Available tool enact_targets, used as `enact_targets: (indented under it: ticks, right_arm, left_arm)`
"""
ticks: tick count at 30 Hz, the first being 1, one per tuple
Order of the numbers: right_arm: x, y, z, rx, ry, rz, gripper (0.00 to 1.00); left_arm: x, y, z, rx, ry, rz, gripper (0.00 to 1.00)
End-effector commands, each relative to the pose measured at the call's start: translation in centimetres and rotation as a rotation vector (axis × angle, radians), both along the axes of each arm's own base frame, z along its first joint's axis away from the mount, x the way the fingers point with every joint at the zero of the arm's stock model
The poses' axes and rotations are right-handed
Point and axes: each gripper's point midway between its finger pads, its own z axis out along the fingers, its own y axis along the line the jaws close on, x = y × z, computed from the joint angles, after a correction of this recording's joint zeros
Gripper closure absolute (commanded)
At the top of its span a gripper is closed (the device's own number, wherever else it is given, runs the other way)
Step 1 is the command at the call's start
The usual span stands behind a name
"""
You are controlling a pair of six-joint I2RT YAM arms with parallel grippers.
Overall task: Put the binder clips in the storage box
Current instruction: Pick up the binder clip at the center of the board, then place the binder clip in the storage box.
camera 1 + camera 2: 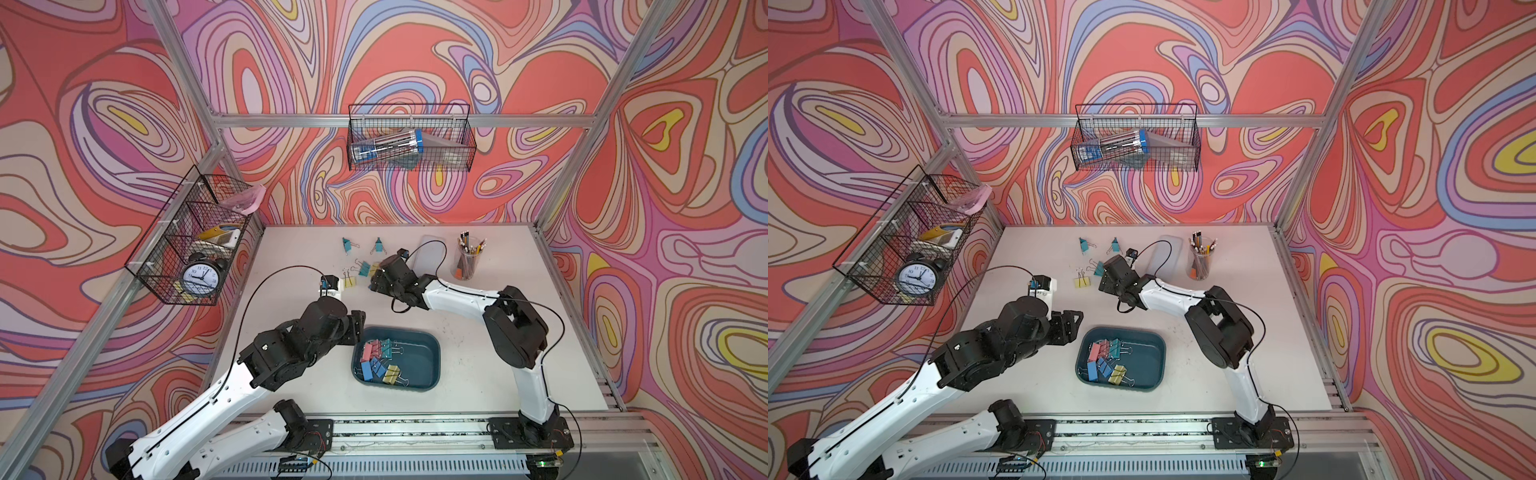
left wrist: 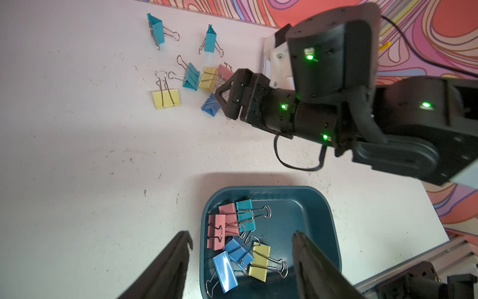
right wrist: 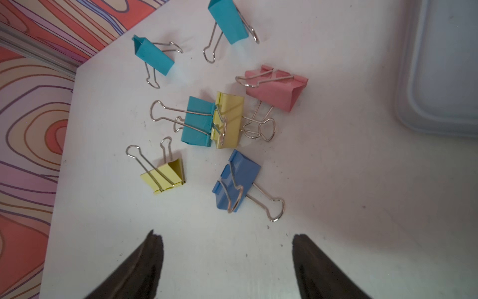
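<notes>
The storage box (image 1: 419, 365) is a dark teal tray at the table's front middle, with several binder clips (image 2: 232, 233) in pink, teal, blue and yellow lying in its left half. My left gripper (image 2: 241, 235) hangs open over that pile, holding nothing. More binder clips lie loose at the back: a blue one (image 3: 238, 181), a yellow one (image 3: 165, 176), a teal and yellow pair (image 3: 214, 121), a pink one (image 3: 276, 90) and two teal ones (image 1: 346, 245). My right gripper (image 3: 226, 235) stands open just short of the blue clip, low over the table and empty.
A pale closed case (image 1: 432, 253) and a clear cup of pencils (image 1: 469, 257) stand at the back right. Black wire baskets hang on the left wall (image 1: 191, 237) and on the back wall (image 1: 409, 141). The right arm's elbow (image 1: 515, 328) rises right of the box.
</notes>
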Motion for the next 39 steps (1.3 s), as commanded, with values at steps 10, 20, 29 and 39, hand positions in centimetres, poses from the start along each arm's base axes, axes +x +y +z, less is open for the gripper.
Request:
enact_targets:
  ticks: [10, 20, 29, 39]
  right_arm:
    - [3.5, 1.1, -1.6, 0.081, 0.008, -0.012, 0.73]
    - [2.9, 1.8, 4.0, 0.133, -0.053, 0.067, 1.0]
    - [-1.5, -0.4, 13.2, 0.249, -0.126, 0.115, 1.0]
    - [-11.6, -8.6, 16.6, 0.233, -0.118, 0.03, 1.0]
  left_arm:
    - [-1.0, 0.5, -0.5, 0.025, -0.001, -0.055, 0.01]
    - [-1.3, 1.1, -0.1, 0.017, -0.021, -0.044, 0.01]
    - [-0.3, 1.0, 0.0, 0.005, -0.08, -0.019, 0.01]
    - [1.8, -0.4, -0.8, -0.066, -0.072, -0.004, 0.01]
